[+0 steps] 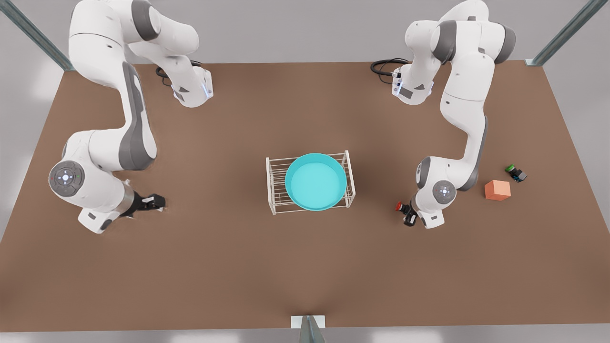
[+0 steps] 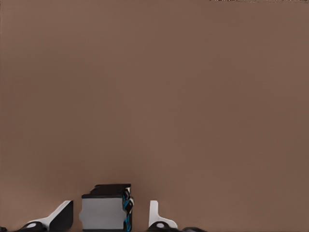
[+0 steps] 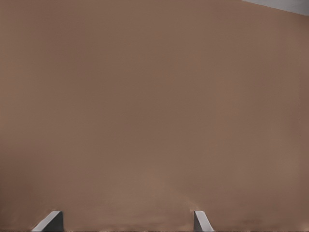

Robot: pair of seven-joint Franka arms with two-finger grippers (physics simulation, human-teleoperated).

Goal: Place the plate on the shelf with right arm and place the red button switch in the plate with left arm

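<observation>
Left gripper (image 1: 406,214): I see it low over the table (image 1: 305,267), between the shelf and the edge on the front view's right, its fingers spread to either side of the red button switch (image 1: 402,207). In the left wrist view the switch body (image 2: 107,208) sits between the two fingertips (image 2: 62,216) with a gap on each side, so I judge nothing is clamped yet.

Right gripper (image 1: 151,202): it sits low near the table edge on the front view's left, waiting. The right wrist view has its fingertips (image 3: 50,221) spread wide over bare table, holding nothing.

Plate (image 1: 316,181): already resting on the top tier of the shelf (image 1: 276,188), at the table's middle. It overhangs the rack's near bars a little.

Red button switch: on the table just beside the left wrist, lying on its side with the red cap pointing toward the shelf.

Handling: I expect it to be light, rigid and small. The flat sides of the boxy body are where I would close, not the round cap, which could slip or roll out.

Bystanders: an orange cube (image 1: 497,190) and a green-capped switch (image 1: 515,172) lie nearer that same edge, well apart from the grip.
</observation>
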